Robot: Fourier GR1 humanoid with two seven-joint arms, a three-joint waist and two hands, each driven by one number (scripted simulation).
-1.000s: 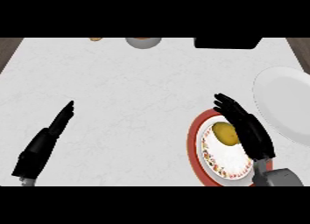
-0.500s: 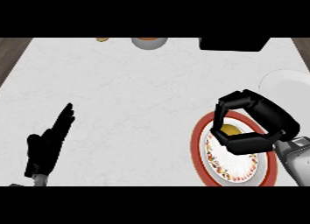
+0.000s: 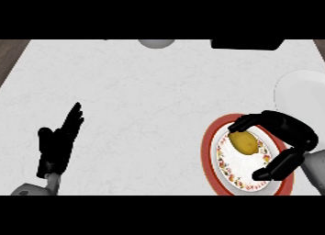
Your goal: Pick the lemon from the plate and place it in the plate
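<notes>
Head view: lemon (image 3: 243, 142) sits on the red-rimmed patterned plate (image 3: 210, 151) at near right of the white counter (image 3: 145, 96). Right hand (image 3: 292, 137) arches over the plate's right side, fingers curled toward the lemon from the far side and thumb curled in at the near side, not closed on it; cannot tell if a fingertip touches the lemon. Plain white plate (image 3: 307, 98) lies just beyond, at the right edge. Left hand (image 3: 58, 142) rests at near left, fingers straight and together, holding nothing. Grey bowl (image 3: 157, 43) and black box (image 3: 248, 43) at far edge.
</notes>
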